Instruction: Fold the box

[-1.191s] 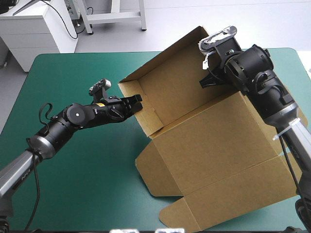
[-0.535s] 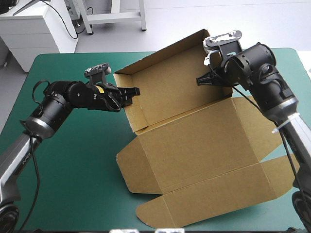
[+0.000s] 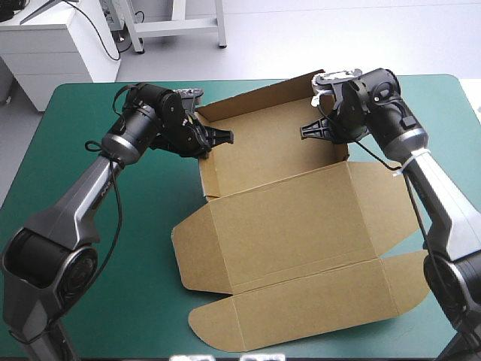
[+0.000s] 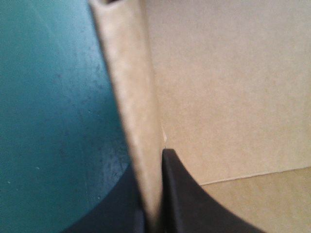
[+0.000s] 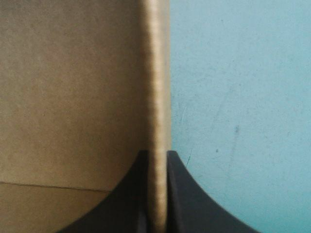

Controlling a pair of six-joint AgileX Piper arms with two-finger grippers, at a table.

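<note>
While my left black-finned gripper (image 3: 219, 137) pinches the left wall of the brown cardboard box (image 3: 293, 218) | right gripper (image 3: 307, 129) clamps the opposite wall | tray's long axis runs between them

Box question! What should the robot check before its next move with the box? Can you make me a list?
1. Left tool shut on the box's left wall: ok.
2. Right tool shut on the right wall: ok.
3. Back wall standing up: ok.
4. Lid lying flat on the teal-green cover: no.
5. Side walls tucked and locked in place: cannot tell.
</note>
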